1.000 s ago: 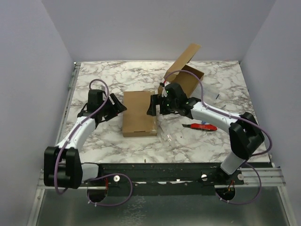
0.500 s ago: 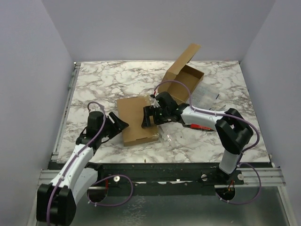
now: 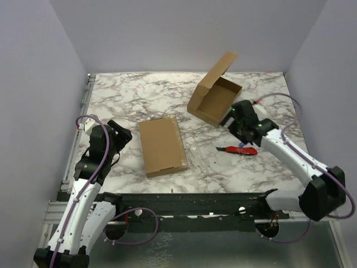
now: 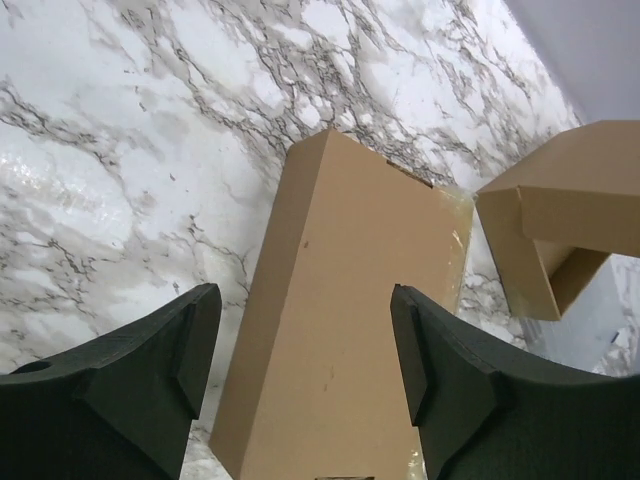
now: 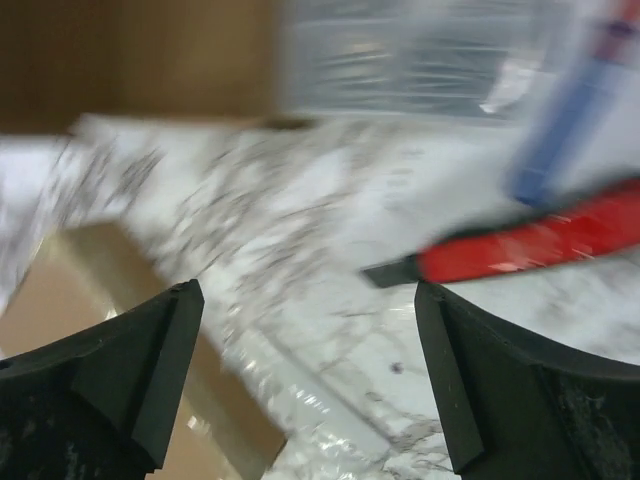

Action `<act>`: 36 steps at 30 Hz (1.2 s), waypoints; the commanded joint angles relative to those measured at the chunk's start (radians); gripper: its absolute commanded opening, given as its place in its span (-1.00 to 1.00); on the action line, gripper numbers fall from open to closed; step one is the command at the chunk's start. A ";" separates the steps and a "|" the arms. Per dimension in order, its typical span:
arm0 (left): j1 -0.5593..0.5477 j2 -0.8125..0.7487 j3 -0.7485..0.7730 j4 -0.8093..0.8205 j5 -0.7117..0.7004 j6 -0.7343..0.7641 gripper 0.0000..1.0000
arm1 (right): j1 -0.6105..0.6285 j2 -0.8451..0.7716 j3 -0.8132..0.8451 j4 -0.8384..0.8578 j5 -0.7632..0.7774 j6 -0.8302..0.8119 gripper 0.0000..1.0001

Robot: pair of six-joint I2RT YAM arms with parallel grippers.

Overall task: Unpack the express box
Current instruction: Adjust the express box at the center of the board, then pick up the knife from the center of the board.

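Observation:
A box (image 3: pixel 215 97) stands open at the back right, lid up; its corner shows in the left wrist view (image 4: pixel 560 230). The express box, a flat brown carton (image 3: pixel 162 146), lies on the marble mid-table, and fills the left wrist view (image 4: pixel 350 330). My left gripper (image 3: pixel 120 136) (image 4: pixel 305 360) is open and empty, left of the carton and apart from it. Just in front of the open box, my right gripper (image 3: pixel 237 118) (image 5: pixel 310 370) hangs open and empty. The right wrist view is blurred.
A red utility knife (image 3: pixel 240 149) (image 5: pixel 540 245) lies right of the carton. Clear plastic wrap (image 3: pixel 203 159) (image 5: pixel 300 380) is crumpled beside the carton's right edge. A blurred blue object (image 5: pixel 560 130) shows beyond the knife. White walls close in on the table.
Both grippers have drawn back from the carton's two sides, the left one a little to the left, the right one back to the open box. The carton was shifted and now lies slightly turned.

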 commanded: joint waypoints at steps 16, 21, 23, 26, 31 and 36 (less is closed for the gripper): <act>-0.002 0.122 0.050 0.095 0.176 0.157 0.39 | -0.289 0.127 -0.200 -0.198 0.043 0.546 0.68; -0.003 0.128 0.047 0.105 0.184 0.149 0.39 | -0.289 0.201 -0.183 -0.180 0.009 0.541 0.61; -0.002 0.134 0.050 0.111 0.188 0.147 0.39 | -0.290 0.235 -0.181 -0.180 -0.006 0.548 0.54; -0.002 0.144 0.059 0.117 0.193 0.152 0.38 | -0.290 0.261 -0.182 -0.185 -0.014 0.562 0.43; -0.002 0.164 0.073 0.178 0.304 0.199 0.38 | -0.289 0.262 -0.185 -0.224 -0.044 0.590 0.10; -0.008 0.184 0.068 0.352 0.527 0.249 0.39 | -0.289 0.155 -0.198 -0.316 -0.015 0.620 -0.41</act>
